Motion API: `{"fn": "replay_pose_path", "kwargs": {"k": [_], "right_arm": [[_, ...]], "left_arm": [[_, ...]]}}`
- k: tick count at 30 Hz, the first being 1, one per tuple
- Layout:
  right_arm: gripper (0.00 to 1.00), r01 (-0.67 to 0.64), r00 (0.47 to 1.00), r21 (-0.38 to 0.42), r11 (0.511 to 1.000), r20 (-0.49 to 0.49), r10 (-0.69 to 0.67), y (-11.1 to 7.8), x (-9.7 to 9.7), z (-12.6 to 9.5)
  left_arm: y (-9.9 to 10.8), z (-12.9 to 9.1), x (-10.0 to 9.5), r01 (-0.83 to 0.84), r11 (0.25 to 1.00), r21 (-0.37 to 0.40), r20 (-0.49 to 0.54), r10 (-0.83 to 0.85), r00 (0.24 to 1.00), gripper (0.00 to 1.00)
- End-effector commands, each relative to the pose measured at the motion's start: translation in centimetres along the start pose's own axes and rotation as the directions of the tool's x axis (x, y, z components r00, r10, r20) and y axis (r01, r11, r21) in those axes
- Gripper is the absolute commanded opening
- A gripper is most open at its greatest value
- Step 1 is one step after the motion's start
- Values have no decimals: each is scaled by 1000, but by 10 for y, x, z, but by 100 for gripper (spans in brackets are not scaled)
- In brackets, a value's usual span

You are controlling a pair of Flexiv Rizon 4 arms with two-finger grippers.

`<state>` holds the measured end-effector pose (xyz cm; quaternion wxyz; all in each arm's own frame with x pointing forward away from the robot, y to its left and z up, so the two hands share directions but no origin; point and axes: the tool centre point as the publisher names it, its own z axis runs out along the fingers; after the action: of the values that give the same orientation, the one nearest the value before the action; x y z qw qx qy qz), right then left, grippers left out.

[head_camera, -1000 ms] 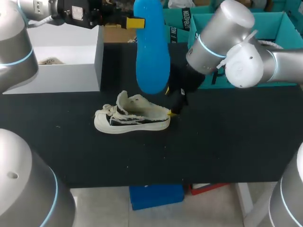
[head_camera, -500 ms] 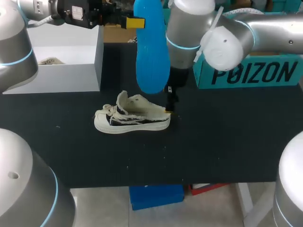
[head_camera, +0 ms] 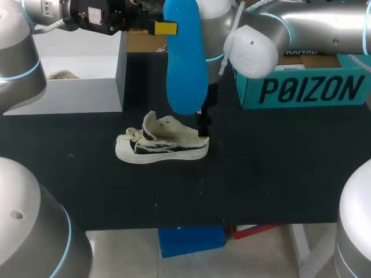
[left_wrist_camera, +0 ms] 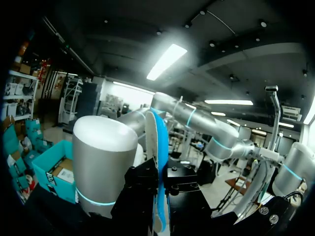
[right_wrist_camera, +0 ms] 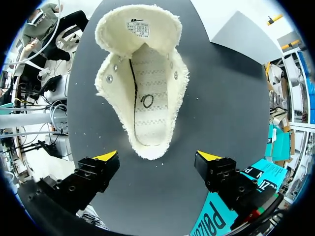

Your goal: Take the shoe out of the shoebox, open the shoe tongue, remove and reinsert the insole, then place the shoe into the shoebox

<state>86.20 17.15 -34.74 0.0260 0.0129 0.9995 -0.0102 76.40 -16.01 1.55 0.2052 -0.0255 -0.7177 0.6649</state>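
A cream low-top shoe (head_camera: 162, 146) with dark side panels stands on the black table, tongue pulled up. The blue insole (head_camera: 185, 61) hangs upright above it, and my left gripper (head_camera: 166, 27) is shut on its upper edge. In the left wrist view the insole (left_wrist_camera: 158, 162) shows edge-on between the fingers of the left gripper (left_wrist_camera: 160, 196). My right gripper (head_camera: 203, 124) hovers just above the shoe's heel. In the right wrist view it looks straight down into the shoe (right_wrist_camera: 142, 73). The right gripper (right_wrist_camera: 157, 156) is open, with a yellow tip on either side of the heel, touching nothing.
A white open shoebox (head_camera: 87, 87) stands at the back left of the table. A teal printed box (head_camera: 301, 90) sits at the back right behind my right arm. The black table (head_camera: 272, 174) has bare room in front of and to the right of the shoe.
My right arm has swung left and back, uncovering the teal box. Its gripper shifted slightly left over the shoe's heel. The left arm and insole have not moved.
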Motion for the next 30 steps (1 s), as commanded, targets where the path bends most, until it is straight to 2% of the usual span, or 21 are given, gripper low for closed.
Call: {"fn": "replay_pose_path", "kwargs": {"k": [1, 9, 12, 21, 30], "right_arm": [[100, -1, 1000, -3, 1000, 0, 1, 0, 0, 2], [100, -5, 1000, -43, 999, 10, 6, 1, -1, 2], [100, -25, 999, -142, 990, 31, 29, -2, 0, 0], [100, -31, 996, -316, 948, 67, 55, -10, 4, 3], [100, -6, 993, -534, 845, 94, 67, -10, 3, 6]], "left_arm": [[1, 1, 0, -2, 1000, 1, 3, 2, 1000, 0], [1, 1, 0, -2, 1000, 1, 3, 2, 1000, 0], [1, 1, 0, -2, 1000, 1, 3, 2, 1000, 0], [1, 1, 0, -2, 1000, 1, 3, 2, 1000, 0], [1, 1, 0, -2, 1000, 1, 3, 2, 1000, 0]]}}
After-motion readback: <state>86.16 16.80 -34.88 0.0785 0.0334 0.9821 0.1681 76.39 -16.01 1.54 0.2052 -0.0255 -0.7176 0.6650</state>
